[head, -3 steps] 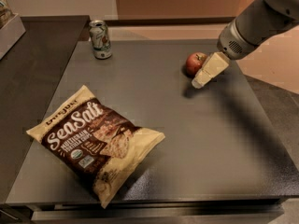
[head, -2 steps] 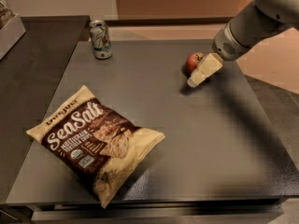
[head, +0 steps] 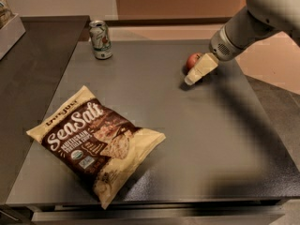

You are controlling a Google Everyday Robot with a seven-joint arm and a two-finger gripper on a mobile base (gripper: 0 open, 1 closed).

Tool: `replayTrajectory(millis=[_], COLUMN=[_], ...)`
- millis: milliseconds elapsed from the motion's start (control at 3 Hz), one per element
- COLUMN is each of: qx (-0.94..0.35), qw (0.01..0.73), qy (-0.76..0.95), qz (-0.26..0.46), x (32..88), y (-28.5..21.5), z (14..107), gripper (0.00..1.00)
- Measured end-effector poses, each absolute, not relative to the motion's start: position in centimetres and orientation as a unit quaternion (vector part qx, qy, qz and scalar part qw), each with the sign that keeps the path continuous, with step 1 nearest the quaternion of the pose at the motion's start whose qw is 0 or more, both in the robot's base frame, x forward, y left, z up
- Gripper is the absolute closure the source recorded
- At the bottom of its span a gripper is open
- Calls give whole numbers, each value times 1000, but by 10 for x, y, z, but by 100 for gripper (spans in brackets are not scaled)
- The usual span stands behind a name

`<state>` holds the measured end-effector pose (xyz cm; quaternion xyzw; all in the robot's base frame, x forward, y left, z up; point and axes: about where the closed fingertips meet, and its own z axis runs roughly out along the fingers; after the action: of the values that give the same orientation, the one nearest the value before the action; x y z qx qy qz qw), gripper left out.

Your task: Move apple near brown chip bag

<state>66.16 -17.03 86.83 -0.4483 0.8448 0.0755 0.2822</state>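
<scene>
The small red apple (head: pixel 192 60) sits on the dark table (head: pixel 187 135) at the far right. My gripper (head: pixel 198 70) reaches in from the upper right, and its cream tip is down at the table right in front of the apple, covering part of it. The brown chip bag (head: pixel 96 142), with cream edges and white "Sea Salt" lettering, lies flat at the front left, far from the apple.
A green-and-white drink can (head: pixel 101 40) stands upright at the table's far left. A lower dark counter (head: pixel 33 69) adjoins on the left, with a grey bin edge (head: pixel 9 32) at the far left. The table's front edge is near the bag.
My gripper has shifted slightly left along the apple's front, and the arm has lowered a little. The apple, bag and can stay in place.
</scene>
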Motion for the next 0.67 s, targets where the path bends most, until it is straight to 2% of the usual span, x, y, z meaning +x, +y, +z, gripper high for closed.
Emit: replayTrajectory(millis=[667], qx=[-448], qw=[279], qy=[846], qz=[79], x=[670], y=[-169], z=[860], gripper=[47])
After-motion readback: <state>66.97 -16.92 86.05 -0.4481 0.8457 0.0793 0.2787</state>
